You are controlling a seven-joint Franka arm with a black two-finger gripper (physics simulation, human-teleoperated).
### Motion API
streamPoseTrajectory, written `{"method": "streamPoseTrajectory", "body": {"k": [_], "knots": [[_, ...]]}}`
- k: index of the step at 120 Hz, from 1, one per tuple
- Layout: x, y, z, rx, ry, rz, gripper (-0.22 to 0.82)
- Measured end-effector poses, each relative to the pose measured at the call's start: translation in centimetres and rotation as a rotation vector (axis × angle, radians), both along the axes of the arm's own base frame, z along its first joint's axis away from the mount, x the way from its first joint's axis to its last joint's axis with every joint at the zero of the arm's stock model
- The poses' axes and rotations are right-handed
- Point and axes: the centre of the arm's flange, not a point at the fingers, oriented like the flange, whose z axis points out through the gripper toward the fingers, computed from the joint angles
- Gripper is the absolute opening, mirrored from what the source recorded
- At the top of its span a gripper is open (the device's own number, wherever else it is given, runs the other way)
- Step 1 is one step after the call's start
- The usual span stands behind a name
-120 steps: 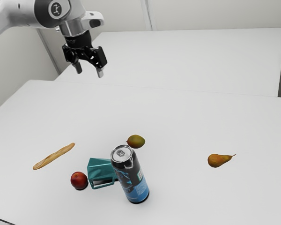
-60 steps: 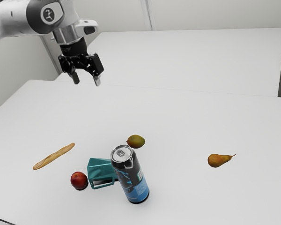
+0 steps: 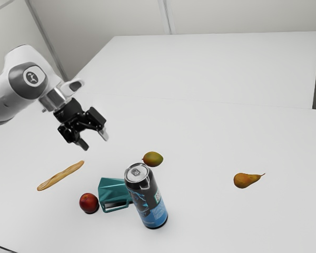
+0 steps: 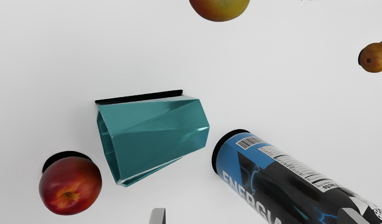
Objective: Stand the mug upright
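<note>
Now | black two-finger gripper point(image 3: 94, 140) hangs over the smooth white table point(image 3: 226, 132), claw released, fingers spread apart | teal faceted mug point(image 4: 159, 133) lies on its side on the tabletop, between a round red fruit point(image 4: 69, 186) and an upright black-and-blue cylindrical can point(image 3: 147, 197).

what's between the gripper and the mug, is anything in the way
Nothing visible stands directly between the open gripper and the tipped mug. The tall can stands close by the mug's closed end, though, and might crowd the approach there.
</note>
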Motion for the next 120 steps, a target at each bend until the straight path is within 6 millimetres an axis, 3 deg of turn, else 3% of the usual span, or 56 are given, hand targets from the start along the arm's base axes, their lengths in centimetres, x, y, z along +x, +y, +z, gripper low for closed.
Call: {"method": "streamPoseTrajectory", "body": {"k": [32,54,94,120], "knots": [[-4.2,3.5,-6.9,-0.167,-0.024,0.121,0.60],[-6.2,3.7,-10.9,-0.267,-0.062,0.144,0.60],[-6.6,6.8,-14.0,-0.319,-0.158,0.125,0.60],[-6.6,7.0,-15.6,-0.348,-0.195,0.076,0.60]]}}
